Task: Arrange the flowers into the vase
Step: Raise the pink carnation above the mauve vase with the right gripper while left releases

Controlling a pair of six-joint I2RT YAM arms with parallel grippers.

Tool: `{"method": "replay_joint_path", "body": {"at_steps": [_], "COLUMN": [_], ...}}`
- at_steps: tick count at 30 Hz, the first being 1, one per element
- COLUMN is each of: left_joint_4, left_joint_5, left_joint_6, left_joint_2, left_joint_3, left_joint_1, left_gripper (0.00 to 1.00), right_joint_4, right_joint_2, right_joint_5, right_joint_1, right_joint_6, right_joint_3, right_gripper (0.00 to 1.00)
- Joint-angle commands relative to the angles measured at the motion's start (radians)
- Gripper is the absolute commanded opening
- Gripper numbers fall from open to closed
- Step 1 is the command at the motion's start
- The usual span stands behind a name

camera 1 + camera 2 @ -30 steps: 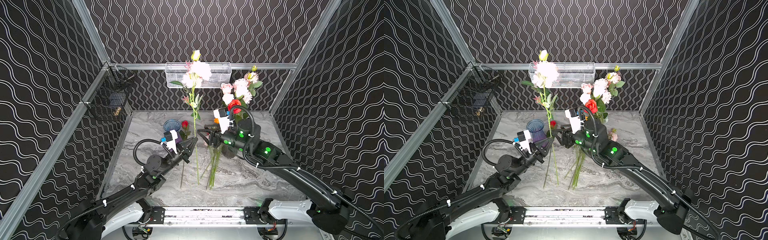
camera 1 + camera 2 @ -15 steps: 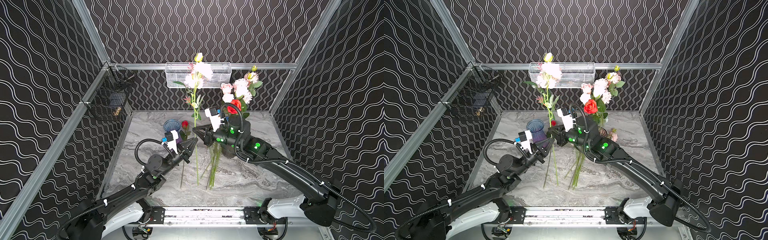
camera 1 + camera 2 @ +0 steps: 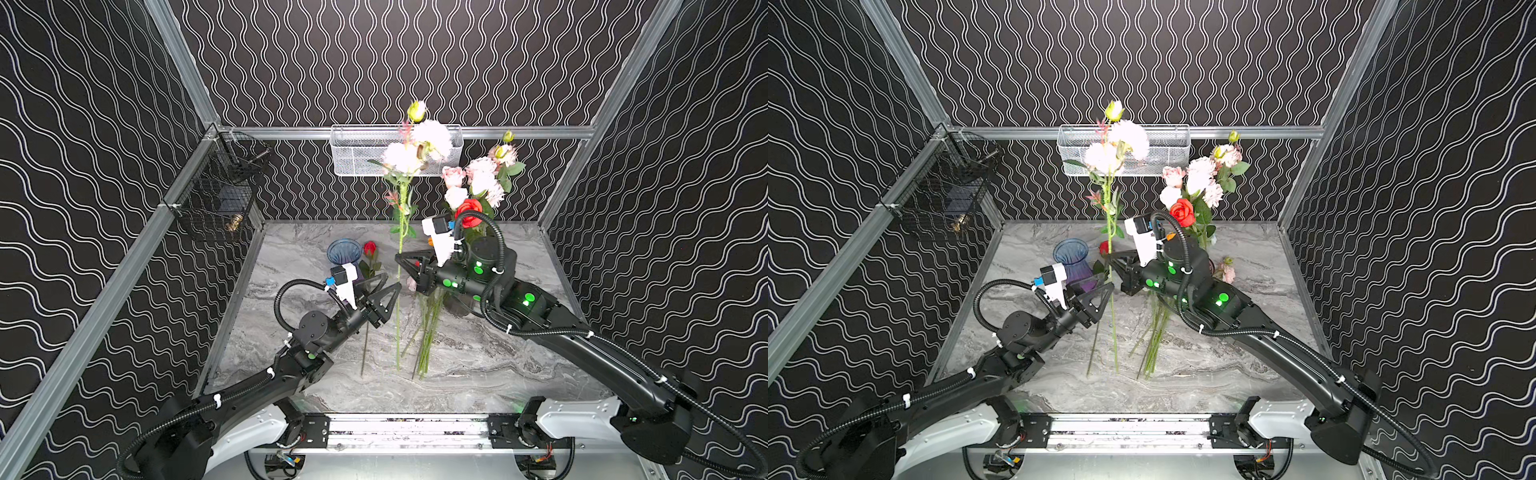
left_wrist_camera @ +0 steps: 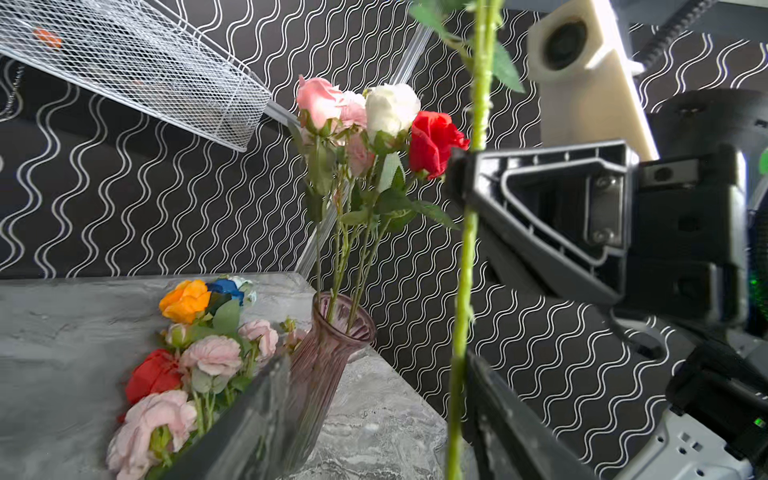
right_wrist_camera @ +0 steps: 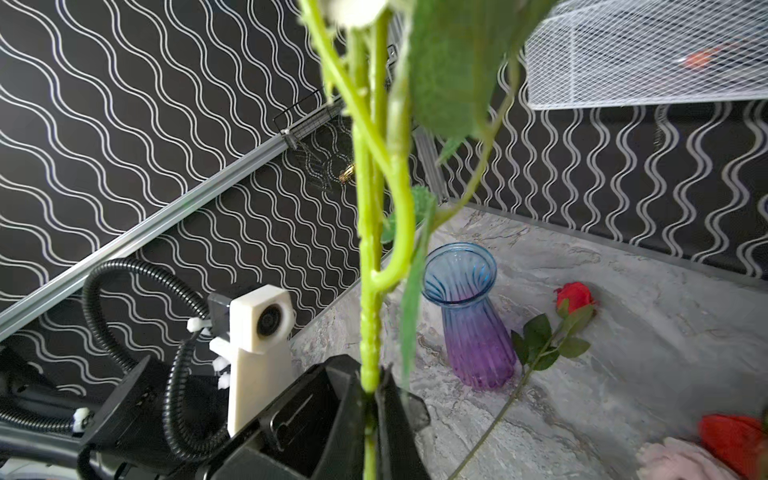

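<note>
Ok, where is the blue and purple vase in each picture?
In a top view: blue and purple vase stands near the back, beside the red rose.
In a top view: vase, same place.
Left wrist: not in it.
Right wrist: vase beyond the flower stem, beside that rose.
Shared landmark: white mesh basket, back wall.

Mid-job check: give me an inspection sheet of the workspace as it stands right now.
Surface: marble-look tabletop, no spills seen.
Job's things: pink vase holds several roses; blue vase empty; loose flowers lie on the table; one tall stem held upright.
Clutter: nothing seen.
Grippers: right gripper shut on the tall stem; left gripper open, the stem between its jaws.
Cables: black hoses loop over both wrists, none seen snagged.
Surroundings: white mesh basket on back wall, black wire basket on left wall.
</note>
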Motion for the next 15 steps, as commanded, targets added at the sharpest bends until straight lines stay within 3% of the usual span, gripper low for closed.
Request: {"method": "replay_joint_path", "body": {"at_steps": [1, 10, 15], "left_joint_4": [0.002, -0.004, -0.017], "left_joint_5": [-0.069, -0.107, -0.107], "left_joint_6": [0.001, 0.014, 0.008], "left_joint_2": [-0.018, -0.014, -0.014], "left_joint_3": [-0.023, -0.050, -0.049], "left_joint_1": [0.000, 0.000, 0.000], "left_gripper": [0.71, 0.73, 0.73], "right_joint_4": [-0.065, -0.131, -0.040], "right_joint_2": [-0.058, -0.244, -0.293], "right_joint_5": [0.149, 0.646, 0.766], "right_joint_1": [0.004, 0.004, 0.003], "right_joint_6": [-0.070, -0.246, -0.324], "right_joint_3": [0.003, -0.003, 0.017], "right_gripper": [0.00, 0.00, 0.00]}}
